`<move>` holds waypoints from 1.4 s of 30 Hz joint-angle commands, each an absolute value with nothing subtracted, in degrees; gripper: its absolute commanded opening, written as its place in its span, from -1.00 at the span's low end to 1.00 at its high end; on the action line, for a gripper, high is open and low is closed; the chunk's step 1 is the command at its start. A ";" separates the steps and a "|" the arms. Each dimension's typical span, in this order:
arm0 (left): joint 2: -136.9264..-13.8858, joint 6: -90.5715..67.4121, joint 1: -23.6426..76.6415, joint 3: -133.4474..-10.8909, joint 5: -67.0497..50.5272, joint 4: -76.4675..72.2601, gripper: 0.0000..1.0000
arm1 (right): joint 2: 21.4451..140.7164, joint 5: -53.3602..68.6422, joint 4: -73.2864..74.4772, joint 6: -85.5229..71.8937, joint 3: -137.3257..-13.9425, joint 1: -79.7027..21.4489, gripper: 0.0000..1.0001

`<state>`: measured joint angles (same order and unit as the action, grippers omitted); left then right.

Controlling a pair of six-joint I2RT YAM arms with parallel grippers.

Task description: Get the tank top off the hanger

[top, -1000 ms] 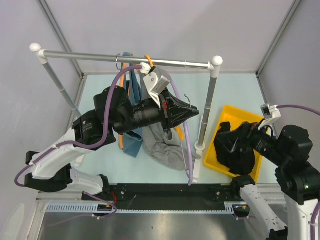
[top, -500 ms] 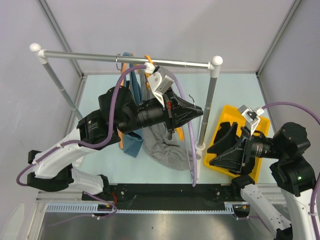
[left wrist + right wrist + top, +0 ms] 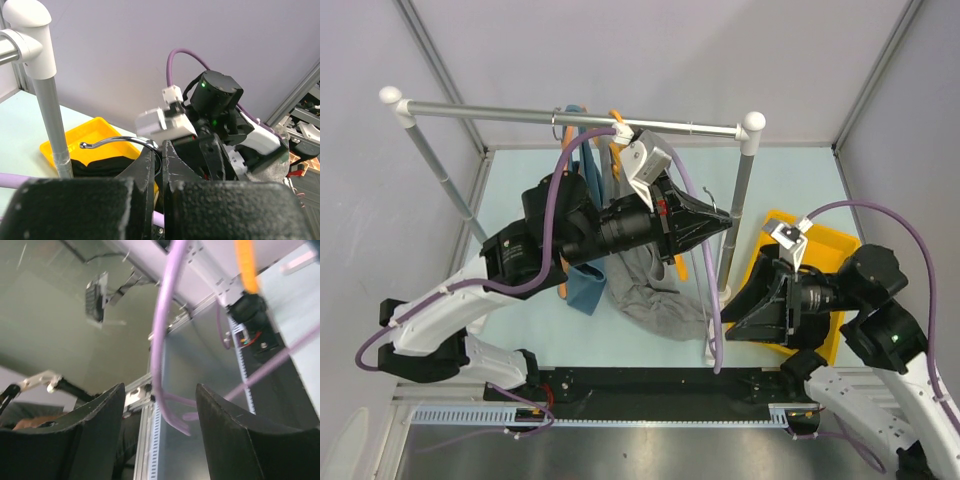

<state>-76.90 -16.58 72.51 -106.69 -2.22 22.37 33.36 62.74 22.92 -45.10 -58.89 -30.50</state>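
Note:
My left gripper (image 3: 720, 222) is shut on the metal hook (image 3: 115, 142) of a hanger and holds it off the rail, near the rack's right post (image 3: 735, 215). The grey tank top (image 3: 650, 285) hangs from another hanger on the rail, under my left arm, with an orange hanger arm (image 3: 678, 265) showing at its right edge. In the left wrist view the left gripper (image 3: 160, 150) has its jaws closed with the hook between them. My right gripper (image 3: 735, 315) is open and empty, pointing left toward the post base, right of the tank top. In the right wrist view the right gripper (image 3: 159, 395) shows the purple hanger (image 3: 162, 330) beyond it.
The rack rail (image 3: 500, 110) runs across the back, with a blue garment (image 3: 585, 285) hanging from it left of the tank top. A yellow tray (image 3: 825, 240) holding black cloth (image 3: 100, 167) sits at the right. The purple hanger in my left gripper hangs down by the post.
My right arm has swung left from over the yellow tray toward the post base, gripper open. My left gripper has shifted slightly right with the hanger.

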 commanded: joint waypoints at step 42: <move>-68.30 -12.13 72.69 -100.03 -4.23 15.48 0.53 | 37.43 25.84 20.91 -42.46 -61.95 -63.37 -1.00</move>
